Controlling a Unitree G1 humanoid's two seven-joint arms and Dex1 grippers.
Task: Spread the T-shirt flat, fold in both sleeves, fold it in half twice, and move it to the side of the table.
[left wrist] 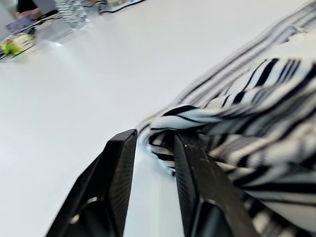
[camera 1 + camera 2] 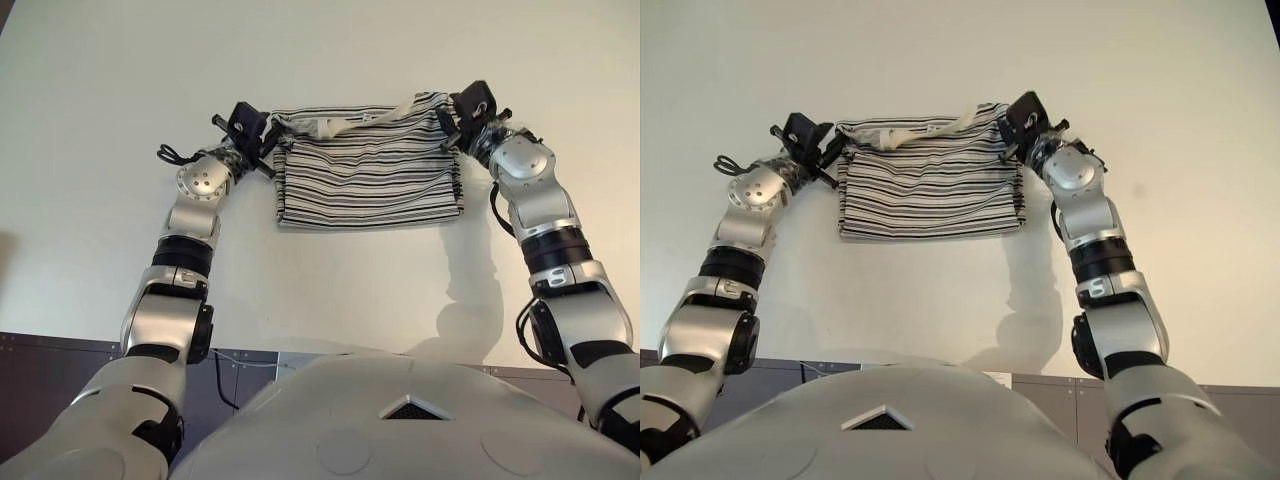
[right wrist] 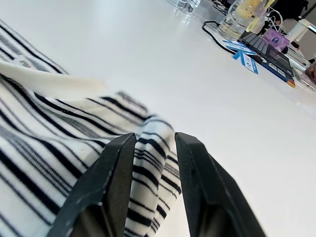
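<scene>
Lying on the white table point(image 2: 120, 90), the striped T-shirt point(image 2: 365, 185) forms a folded rectangle, cream collar along its far edge. The left gripper point(image 1: 154, 136) sits at the T-shirt's far left corner, the right gripper point(image 3: 154, 136) at its far right corner. Each gripper's 2 fingers appear clamped on fabric.

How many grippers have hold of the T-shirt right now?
2. The left gripper pinches the T-shirt at its far left corner; the right gripper pinches its far right corner.
</scene>
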